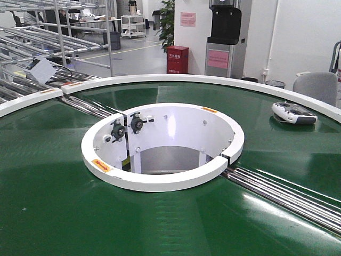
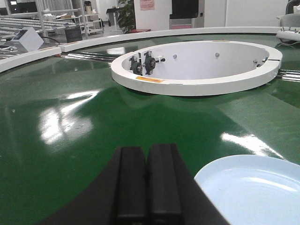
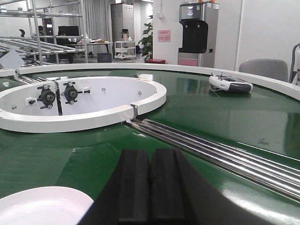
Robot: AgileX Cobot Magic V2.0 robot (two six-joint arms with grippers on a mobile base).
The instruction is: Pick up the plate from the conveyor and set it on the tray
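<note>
The dark green conveyor [image 1: 53, 202] rings a white central well [image 1: 160, 144]. A pale plate [image 2: 253, 192] lies on the belt at the lower right of the left wrist view, just right of my left gripper [image 2: 147, 152], which is shut and holds nothing. The right wrist view shows the plate [image 3: 42, 206] at the lower left, beside my right gripper [image 3: 151, 154], also shut and holding nothing. Neither gripper touches the plate. The front view shows no plate and no gripper. The tray is out of view.
Steel roller strips [image 3: 220, 152] cross the belt ahead and to the right of the right gripper. A white handheld controller [image 1: 293, 112] lies on the far right of the belt. Metal racks [image 1: 48, 37] and a red cabinet [image 1: 177, 59] stand beyond the outer rim.
</note>
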